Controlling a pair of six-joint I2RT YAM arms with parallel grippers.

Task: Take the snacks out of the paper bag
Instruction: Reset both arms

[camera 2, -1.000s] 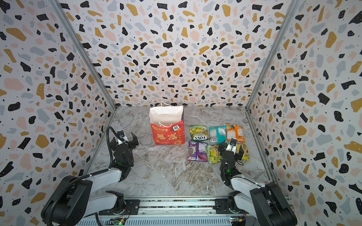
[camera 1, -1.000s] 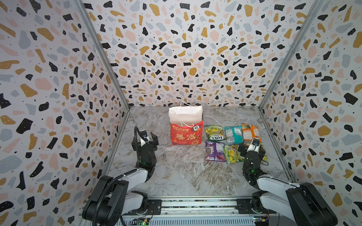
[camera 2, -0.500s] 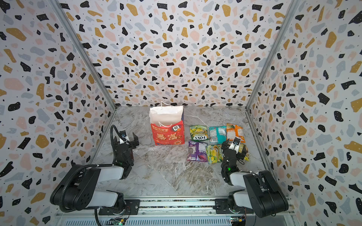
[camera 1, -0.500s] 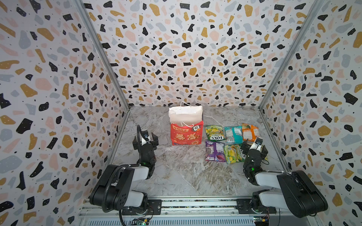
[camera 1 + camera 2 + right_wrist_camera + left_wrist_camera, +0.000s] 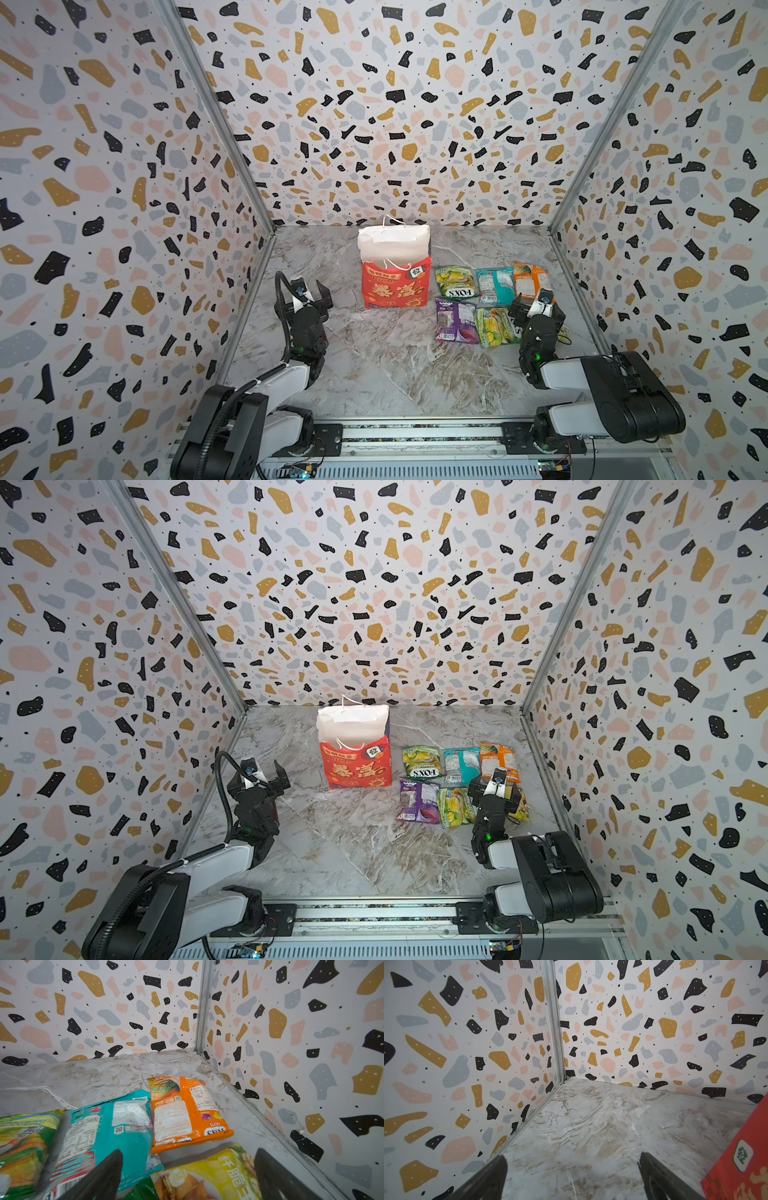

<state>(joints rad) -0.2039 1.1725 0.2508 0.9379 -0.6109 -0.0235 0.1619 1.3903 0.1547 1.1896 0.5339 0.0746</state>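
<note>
**Figure.** We are viewing the paper bag (image 5: 395, 286) standing upright toward the back of the marble table (image 5: 374, 374), its red front facing the arms and its white inside showing above. Whether anything is lying inside we cannot tell: the front panel is hiding the bottom. The snacks (image 5: 459, 764) are lying flat on the table just beside the bag, on the right arm's side, in two rows. In the far row, from the bag outward, are lying a green-yellow packet marked FOX'S (image 5: 455, 282), a teal packet (image 5: 494, 284) and an orange packet (image 5: 530, 278). In the near row a purple packet (image 5: 455, 322) and a second green-yellow packet (image 5: 494, 328) are showing almost whole, while the yellow packet (image 5: 218, 1172) is being covered almost wholly by the right fingers (image 5: 539, 308) in both top views. The right wrist view is showing its printed face, though the frame edge is cutting part of it off. The right fingers are standing wide open over that packet, gripping nothing; they are not touching it. The left fingers (image 5: 302, 289) are likewise spread wide and empty, hanging near the bag on the left arm's side, apart from it. The left wrist view is catching only one red corner of the bag.
</note>
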